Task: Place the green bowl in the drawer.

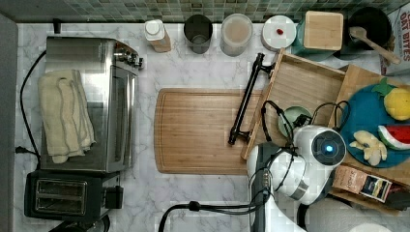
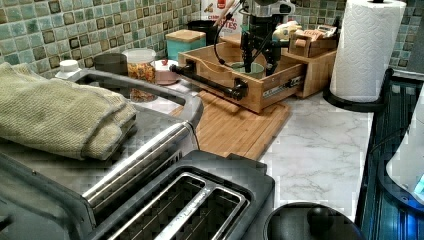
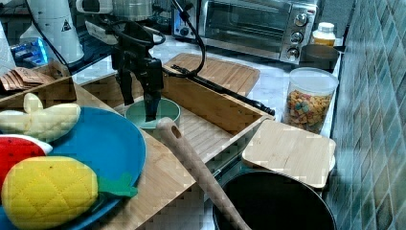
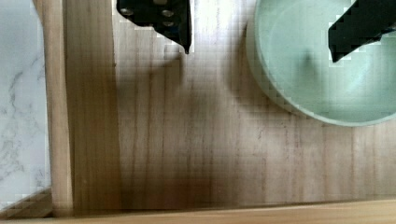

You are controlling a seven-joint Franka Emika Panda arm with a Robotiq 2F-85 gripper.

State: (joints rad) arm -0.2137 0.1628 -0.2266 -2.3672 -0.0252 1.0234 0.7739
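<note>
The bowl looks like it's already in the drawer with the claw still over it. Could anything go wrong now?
Possibly. The gripper is open and straddles the green bowl's rim, one finger inside, one outside. If it lifts at a slant, a finger could catch the rim and tip or drag the bowl. The bowl also sits near the drawer's wall beside the blue plate, so a sideways exit could knock either.

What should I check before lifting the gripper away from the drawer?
1. Green bowl inside the drawer: ok, it sits on the drawer floor.
2. Bowl upright: ok.
3. Gripper released: ok, open, one finger outside the rim and one above the bowl's inside.
4. Fingers clear of the rim: cannot tell; the wide gap suggests so.
5. Straight-up path free: ok by the right view; the wooden spoon lies to the side.
6. Cables clear of the bar handle: ok.
</note>
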